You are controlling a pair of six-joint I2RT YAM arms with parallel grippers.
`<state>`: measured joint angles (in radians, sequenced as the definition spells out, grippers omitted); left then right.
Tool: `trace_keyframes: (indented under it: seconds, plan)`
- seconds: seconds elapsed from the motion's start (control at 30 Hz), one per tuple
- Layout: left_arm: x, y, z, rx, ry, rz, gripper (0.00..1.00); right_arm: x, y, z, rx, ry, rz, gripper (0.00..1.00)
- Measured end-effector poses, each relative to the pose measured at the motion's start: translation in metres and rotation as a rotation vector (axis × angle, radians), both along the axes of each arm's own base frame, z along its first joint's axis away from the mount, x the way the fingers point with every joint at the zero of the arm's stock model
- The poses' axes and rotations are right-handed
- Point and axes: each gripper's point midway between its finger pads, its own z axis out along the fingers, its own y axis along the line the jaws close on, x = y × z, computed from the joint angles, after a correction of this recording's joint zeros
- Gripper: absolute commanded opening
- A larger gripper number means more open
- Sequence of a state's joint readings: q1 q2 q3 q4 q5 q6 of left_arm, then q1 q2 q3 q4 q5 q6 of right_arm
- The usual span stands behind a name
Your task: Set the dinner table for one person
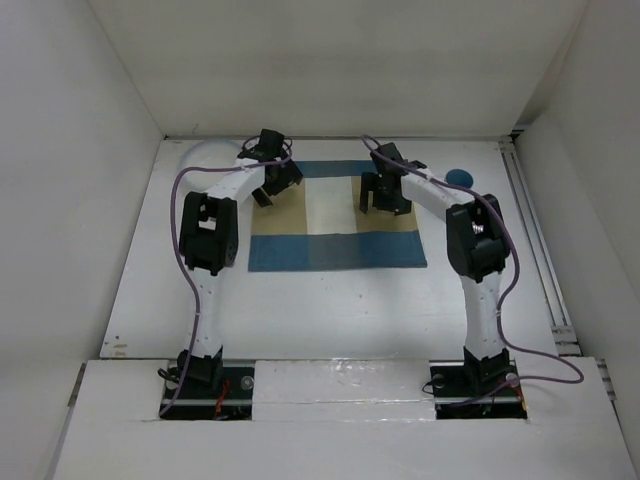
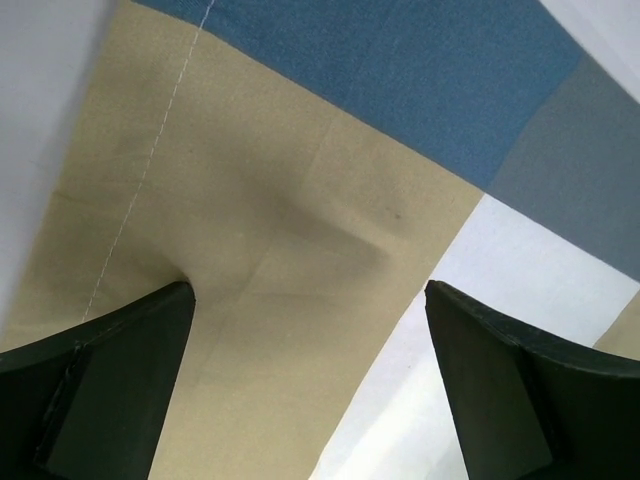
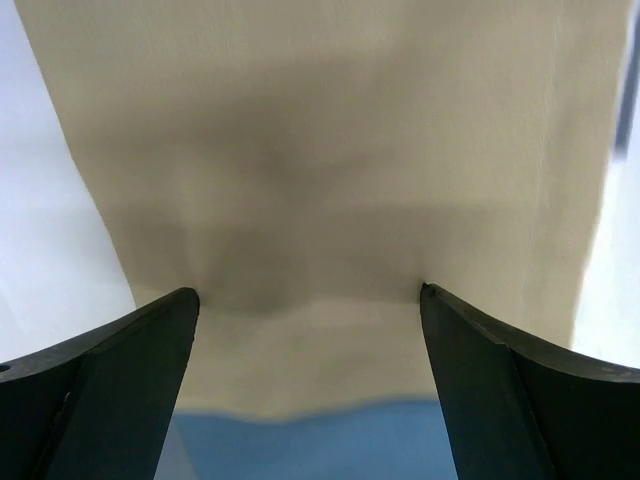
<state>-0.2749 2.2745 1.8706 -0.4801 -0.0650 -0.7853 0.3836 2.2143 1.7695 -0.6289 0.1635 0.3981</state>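
The blue-and-tan placemat (image 1: 335, 250) lies flat on the far middle of the white dinner table (image 1: 330, 310). The left gripper (image 1: 272, 192) stands spread wide over the mat's left tan band, one fingertip denting the cloth. The right gripper (image 1: 382, 207), equally wide, presses the right tan band. A blue round thing (image 1: 459, 177) sits just beyond the mat's far right corner.

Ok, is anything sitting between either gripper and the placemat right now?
Nothing visible. The wrist views show the left gripper and the right gripper open directly over the tan cloth of the placemat. The fingertips appear to be at its surface, where it puckers, and no object lies in the gap.
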Motion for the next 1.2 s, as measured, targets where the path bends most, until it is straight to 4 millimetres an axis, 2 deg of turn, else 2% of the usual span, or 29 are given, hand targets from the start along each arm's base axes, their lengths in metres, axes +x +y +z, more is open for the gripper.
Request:
trace_keyframes:
  seconds: [0.1, 0.2, 0.33, 0.43, 0.53, 0.67, 0.7, 0.77, 0.9, 1.2]
  plan:
    - [-0.002, -0.001, 0.002, 0.004, -0.009, -0.029, 1.00, -0.024, -0.005, 0.009, -0.010, 0.004, -0.005, 0.97]
    - [-0.013, -0.006, 0.010, 0.025, -0.021, -0.057, 1.00, -0.042, -0.002, 0.029, -0.003, -0.030, 0.004, 0.97]
    - [-0.041, -0.020, 0.040, 0.028, -0.071, -0.095, 1.00, -0.050, 0.015, 0.051, 0.027, -0.107, 0.034, 0.97]
    - [-0.073, -0.026, 0.058, 0.000, -0.110, -0.106, 1.00, -0.061, 0.023, 0.044, 0.040, -0.102, 0.055, 0.97]
    - [-0.101, -0.017, 0.047, -0.011, -0.090, -0.071, 1.00, -0.070, 0.022, 0.021, 0.037, -0.054, 0.059, 0.97]
    - [-0.120, -0.006, 0.000, 0.015, 0.020, -0.034, 1.00, -0.071, 0.010, -0.005, 0.024, 0.006, 0.042, 0.97]
    - [-0.120, -0.004, -0.011, 0.031, 0.038, -0.031, 1.00, -0.068, 0.009, -0.005, 0.026, 0.005, 0.034, 0.97]
    - [-0.108, -0.010, -0.005, 0.019, 0.022, -0.024, 1.00, -0.059, 0.006, -0.004, 0.033, 0.001, 0.020, 0.97]
    - [-0.084, -0.021, -0.007, 0.013, 0.003, -0.029, 1.00, -0.039, -0.002, -0.003, 0.049, -0.009, -0.009, 0.97]
    - [-0.045, -0.036, -0.003, -0.003, -0.035, -0.028, 1.00, 0.004, -0.018, 0.001, 0.096, -0.022, -0.043, 0.97]
